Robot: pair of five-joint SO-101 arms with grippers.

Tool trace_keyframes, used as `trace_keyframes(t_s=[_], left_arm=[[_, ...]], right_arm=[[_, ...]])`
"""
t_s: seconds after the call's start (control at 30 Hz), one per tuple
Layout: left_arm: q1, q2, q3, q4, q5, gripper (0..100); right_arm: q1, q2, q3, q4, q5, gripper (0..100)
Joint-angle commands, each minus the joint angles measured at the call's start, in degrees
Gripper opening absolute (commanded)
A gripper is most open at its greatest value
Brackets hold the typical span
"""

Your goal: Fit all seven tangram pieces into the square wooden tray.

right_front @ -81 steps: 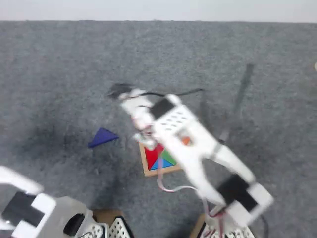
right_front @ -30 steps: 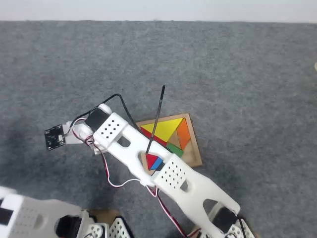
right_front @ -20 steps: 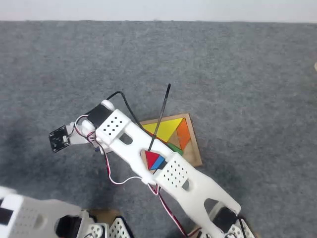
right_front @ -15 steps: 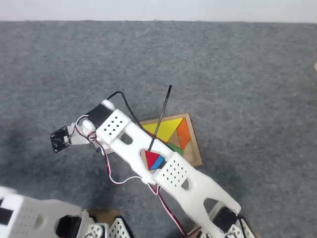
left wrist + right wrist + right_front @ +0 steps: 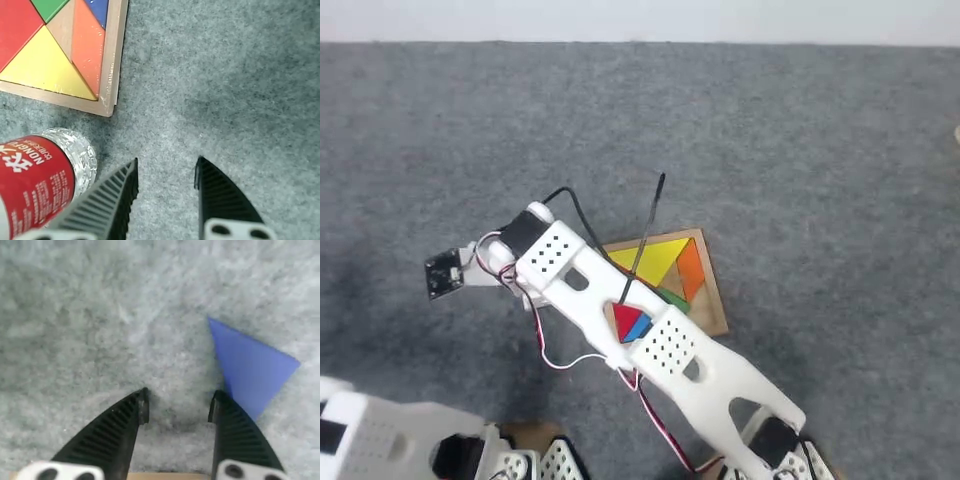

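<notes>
The square wooden tray (image 5: 716, 300) lies mid-table and holds a yellow piece (image 5: 655, 258), an orange one (image 5: 690, 270), and green, red and blue ones. My right arm (image 5: 620, 310) crosses the tray from the near right, its wrist left of the tray. In the right wrist view my right gripper (image 5: 180, 392) is open, low on the carpet. A blue triangle (image 5: 250, 372) lies flat beside it, one finger at its edge. My left gripper (image 5: 167, 161) is open over bare carpet, a short way from a corner of another tray (image 5: 112, 65).
A clear bottle with a red label (image 5: 40, 180) lies on the carpet next to the left gripper and near the other tray's corner. Grey carpet covers the table, with open room at the back and right. The left arm's base (image 5: 360, 435) sits at the near left.
The right arm swung left from over the tray to the spot where the blue triangle lay. Over the last second its wrist only shifted slightly toward the tray.
</notes>
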Motion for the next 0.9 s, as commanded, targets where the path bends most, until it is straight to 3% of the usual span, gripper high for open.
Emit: trace_keyframes(t_s=[0.0,0.2,0.47,0.57,0.73,0.87], left_arm=[[0.09,-0.62,-0.40,-1.23,-0.88,19],[-0.18,-0.53,-0.40,-1.05,-2.55,19],[-0.44,-0.53,-0.31,-0.79,-2.64,19],[-0.79,-0.62,-0.31,-0.79,-2.64,19],[-0.44,-0.70,-0.31,-0.79,-2.81,19],[-0.44,-0.79,-0.22,-0.70,-2.73,19]], right_arm=[[1.01,-2.33,-7.12,0.04,-0.70,22.1],[1.45,-2.24,-10.81,-7.34,-4.48,22.1],[1.27,7.43,-8.35,-29.49,-10.46,22.0],[1.36,9.71,-8.88,-25.36,-9.05,22.0],[1.80,7.78,-12.22,-5.85,0.09,21.9],[1.80,7.34,-12.48,5.67,2.90,18.9]])
